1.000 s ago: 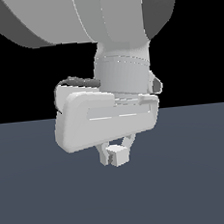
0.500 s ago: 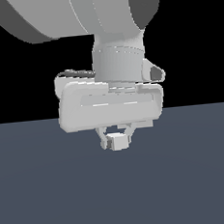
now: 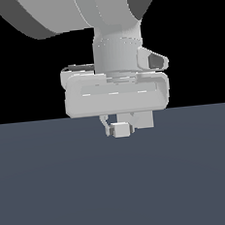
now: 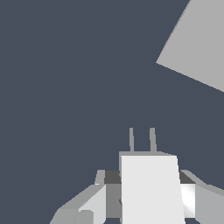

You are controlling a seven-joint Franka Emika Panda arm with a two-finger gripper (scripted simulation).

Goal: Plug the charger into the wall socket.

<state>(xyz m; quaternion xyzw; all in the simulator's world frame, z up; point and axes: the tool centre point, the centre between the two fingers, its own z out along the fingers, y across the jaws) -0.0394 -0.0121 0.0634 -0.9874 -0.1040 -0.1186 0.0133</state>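
My gripper (image 3: 122,130) is shut on the charger (image 3: 121,129), a small white block that hangs below the wide grey hand just above the dark floor. In the wrist view the charger (image 4: 151,188) sits between the two fingers (image 4: 94,203), and its two thin prongs (image 4: 131,140) point away from the hand. The wall socket (image 4: 197,43) is a flat light-grey panel, cut off by the frame edge, well apart from the prongs and off to one side of their line. Its holes do not show. The exterior view shows part of the socket behind the hand.
A dark blue-grey floor (image 3: 120,191) fills the lower half of the exterior view under a black background. The arm's big grey links (image 3: 75,11) loom above the hand.
The hand has risen in the exterior view, shifted slightly to that view's right, and turned from tilted to level. The charger went with it, still held.
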